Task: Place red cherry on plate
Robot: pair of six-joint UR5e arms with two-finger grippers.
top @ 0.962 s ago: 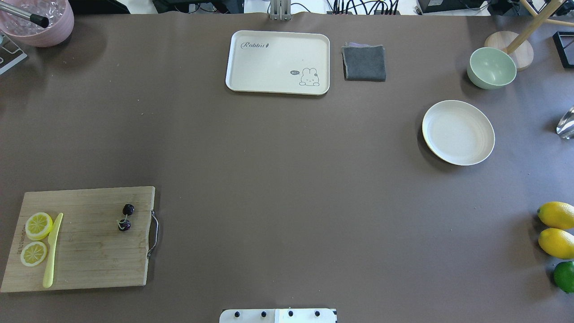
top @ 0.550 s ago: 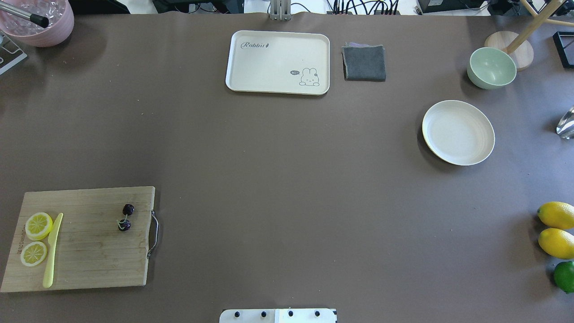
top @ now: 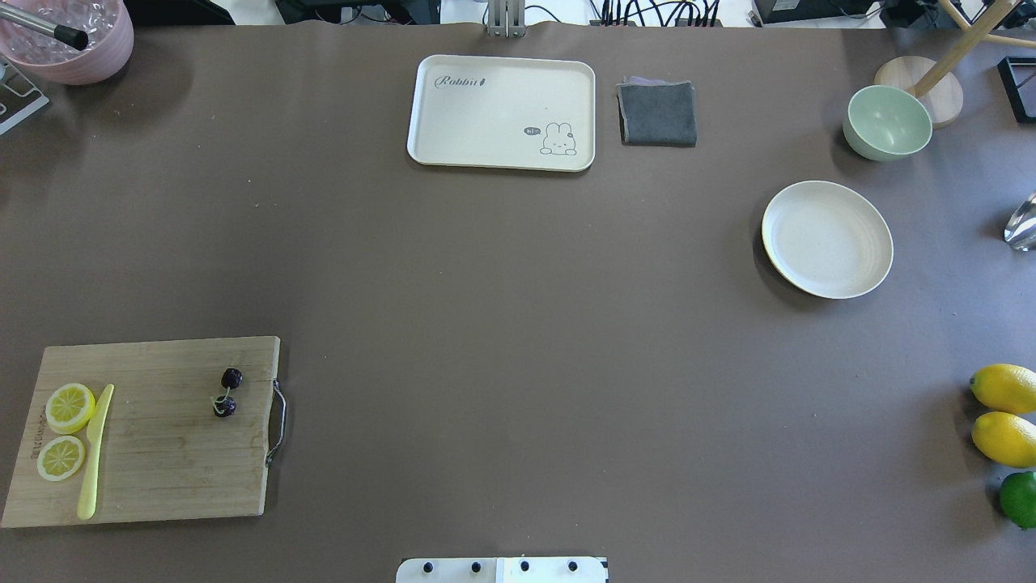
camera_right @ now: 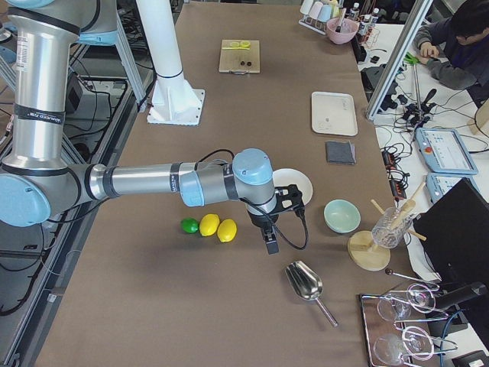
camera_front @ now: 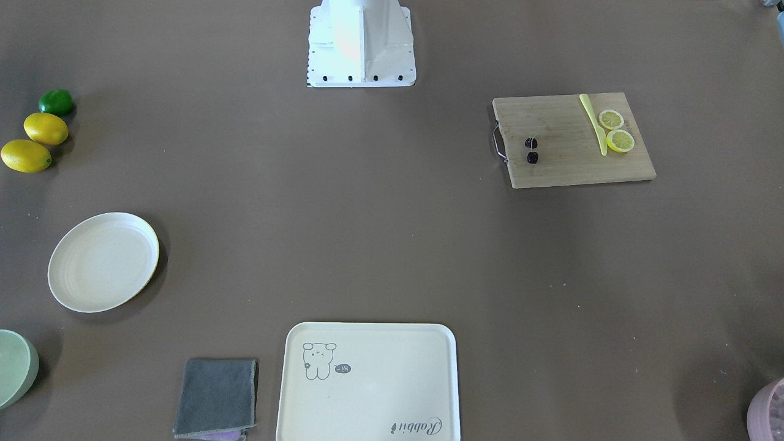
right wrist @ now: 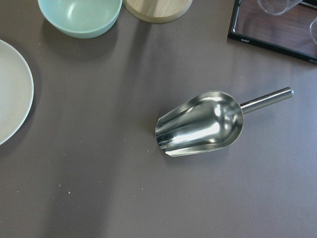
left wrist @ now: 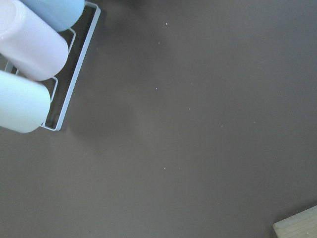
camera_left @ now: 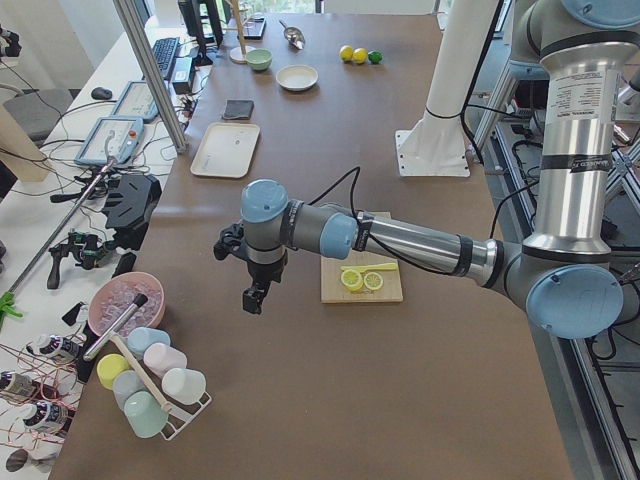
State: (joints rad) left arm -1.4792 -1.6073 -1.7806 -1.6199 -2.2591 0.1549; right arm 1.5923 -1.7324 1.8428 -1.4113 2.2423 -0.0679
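The red cherry (top: 227, 393) is a pair of tiny dark fruits joined by stems, lying on a wooden cutting board (top: 154, 478) at the near left; it also shows in the front-facing view (camera_front: 531, 150). The round cream plate (top: 827, 240) sits bare at the right of the table (camera_front: 103, 262). My left gripper (camera_left: 253, 298) hangs over bare table beyond the board's left end, far from the cherry. My right gripper (camera_right: 271, 243) hovers past the plate's right, near the lemons. Both show only in side views, so I cannot tell whether they are open or shut.
Two lemon slices (top: 69, 407) and a yellow knife (top: 95, 453) share the board. A cream tray (top: 502, 112), grey cloth (top: 657, 113) and green bowl (top: 887, 122) stand at the back. Lemons (top: 1004, 389) and a lime (top: 1018, 499) lie near right; a metal scoop (right wrist: 200, 124) lies beyond.
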